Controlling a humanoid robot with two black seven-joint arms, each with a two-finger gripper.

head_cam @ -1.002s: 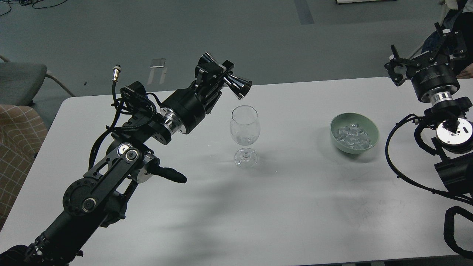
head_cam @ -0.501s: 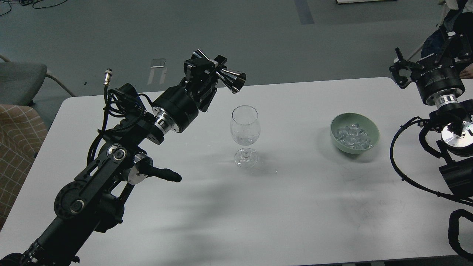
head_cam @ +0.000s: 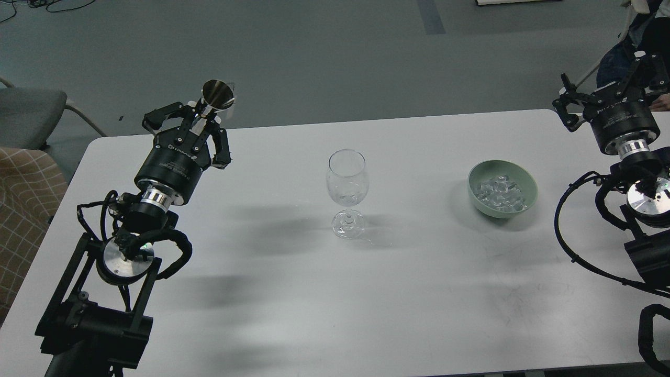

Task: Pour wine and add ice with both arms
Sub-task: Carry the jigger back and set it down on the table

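Observation:
A clear wine glass [head_cam: 347,180] stands upright at the table's middle; droplets glint inside its bowl, and any wine in it is too faint to make out. A pale green bowl [head_cam: 527,180] to its right holds several ice cubes [head_cam: 500,191]. My left gripper [head_cam: 205,116] is at the table's far left edge, shut on a shiny metal jigger [head_cam: 217,94] held upright with its mouth up, well left of the glass. My right gripper [head_cam: 602,97] is at the far right edge, beyond and right of the bowl, open and empty.
The white table [head_cam: 419,293] has its far edge just behind both grippers. A grey chair [head_cam: 26,115] and a checked cushion [head_cam: 21,199] stand off the table's left. A seated person [head_cam: 651,36] is partly in view at the top right.
My left arm has swung back left, away from above the glass, and turned the jigger from tipped sideways to upright. My right gripper has shifted slightly right and towards the front.

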